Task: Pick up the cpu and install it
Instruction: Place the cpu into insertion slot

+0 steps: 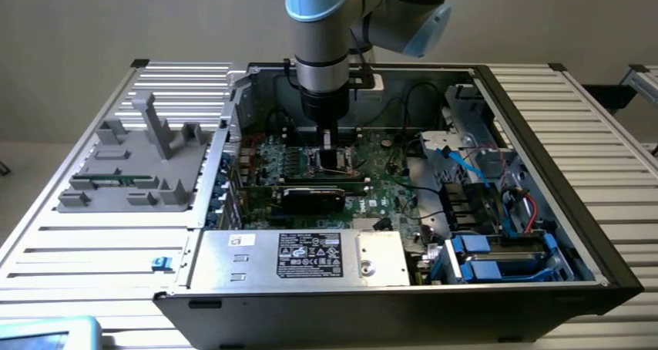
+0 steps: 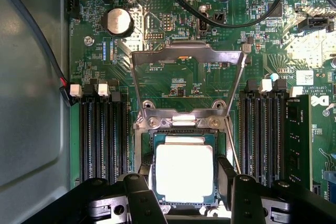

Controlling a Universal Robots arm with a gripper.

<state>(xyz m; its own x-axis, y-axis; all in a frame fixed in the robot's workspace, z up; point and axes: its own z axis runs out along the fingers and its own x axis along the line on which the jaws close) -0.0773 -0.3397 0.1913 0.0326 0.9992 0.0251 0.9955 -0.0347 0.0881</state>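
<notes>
Spotter: Your surface (image 1: pixel 62 242) is a ribbed metal top in front of a plain wall. An open computer case (image 1: pixel 411 319) lies on its side across the middle, reaching the near edge. A grey fixture (image 1: pixel 134 173) sits towards the edge on the exterior view's left, just beside the case.

Operator: Where is the arm?

Spotter: In the exterior view your arm (image 1: pixel 323 49) drops straight down into the case. The gripper (image 1: pixel 327 143) is low over the motherboard (image 1: pixel 396 184), right above the socket (image 1: pixel 340 165). I judge it is held vertical so the cpu meets the socket flat.

Operator: And the wrist view?

Spotter: There you look straight down on the board. The cpu (image 2: pixel 185 174) lies square within the socket, silver top up. Your gripper (image 2: pixel 185 182) is clamped on it, the black fingers (image 2: pixel 140 198) touching two opposite edges. Gripping by the edges probably spares the underside contacts.

Operator: Is the frame in the way?

Spotter: No. The metal load frame (image 2: pixel 185 55) is swung back from the socket, towards the coin cell (image 2: pixel 118 21), so the opening is free. Memory slots (image 2: pixel 100 135) flank the socket on both sides, apart from the fingers. Whether the cpu is fully seated, you cannot tell from here.
</notes>
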